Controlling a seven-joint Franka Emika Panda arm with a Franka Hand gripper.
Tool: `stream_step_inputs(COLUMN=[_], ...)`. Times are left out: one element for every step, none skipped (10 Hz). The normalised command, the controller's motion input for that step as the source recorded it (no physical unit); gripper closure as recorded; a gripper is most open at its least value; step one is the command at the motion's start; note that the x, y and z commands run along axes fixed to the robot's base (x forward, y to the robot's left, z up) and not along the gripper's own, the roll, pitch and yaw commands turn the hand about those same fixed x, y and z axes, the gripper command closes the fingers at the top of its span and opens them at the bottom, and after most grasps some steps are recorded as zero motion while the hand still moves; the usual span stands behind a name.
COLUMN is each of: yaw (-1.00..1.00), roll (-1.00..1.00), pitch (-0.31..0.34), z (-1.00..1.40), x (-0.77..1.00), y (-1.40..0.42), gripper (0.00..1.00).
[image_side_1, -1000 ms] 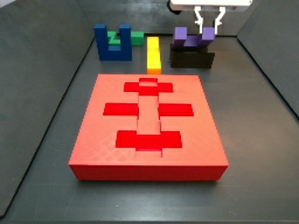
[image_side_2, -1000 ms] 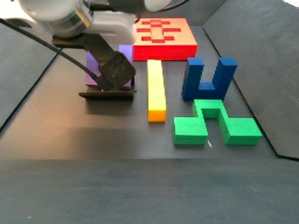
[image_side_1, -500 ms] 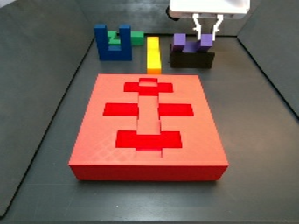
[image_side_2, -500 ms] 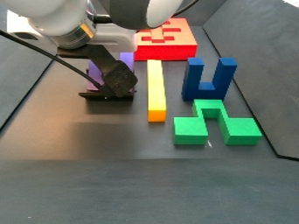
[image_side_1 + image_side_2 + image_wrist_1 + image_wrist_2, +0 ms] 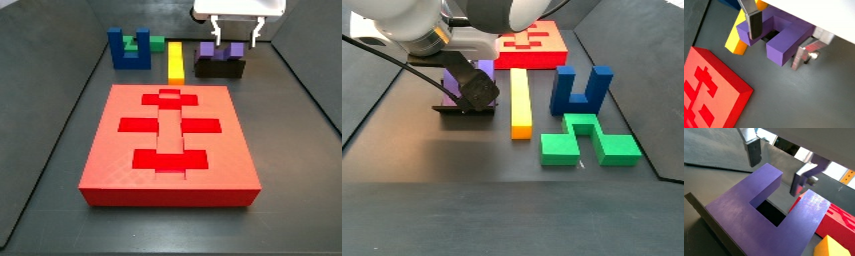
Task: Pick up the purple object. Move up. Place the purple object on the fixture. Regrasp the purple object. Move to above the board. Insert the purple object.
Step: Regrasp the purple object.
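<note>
The purple object (image 5: 214, 47) is a U-shaped block standing in the black fixture (image 5: 221, 69) at the far right, prongs up. My gripper (image 5: 235, 40) is open, right above it, with its fingers down on either side of the right prong. In both wrist views one prong of the purple object (image 5: 777, 39) (image 5: 754, 205) lies between the silver fingers (image 5: 753, 21) (image 5: 802, 178) without being squeezed. In a side view my arm hides most of the purple object (image 5: 485, 69) and the fixture (image 5: 462, 107). The red board (image 5: 120, 170) lies in the middle of the floor.
A yellow bar (image 5: 177, 60) lies just left of the fixture. A blue U-shaped block (image 5: 128, 50) and a green piece (image 5: 154, 44) stand further left. Dark sloping walls close in the floor on both sides. The board (image 5: 529, 42) is beyond the fixture in a side view.
My gripper has opened and let go of the purple object, so its fingers now reach down on either side of the right prong. The purple object has moved down into the fixture, which has not moved.
</note>
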Motion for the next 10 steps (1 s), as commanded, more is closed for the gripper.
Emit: stream_step_inputs(yaw=[0.28,0.38,0.43,0.45,0.37,0.28,0.20,0.00,-0.10,-0.10], roll=[0.27,0.47,0.59,0.82,1.00,1.00,1.00,1.00,1.00,1.00], pitch=[-0.100,-0.309,-0.200,-0.023,0.000,0.040,0.211,0.526,0.706,0.711], z=[0.45,0.42,0.56,0.49,0.35,0.22,0.08,0.13,0.13,0.13], x=[0.12,-0.01,0.00,0.06,0.10,0.16,0.11,0.15,0.11,0.11], y=[-0.17,-0.24,-0.19,-0.21,-0.13,-0.11,-0.05,-0.13,-0.15,-0.15], gripper=[0.00,0.00,0.00,0.00,0.00,0.00,0.00,0.00,0.00,0.00])
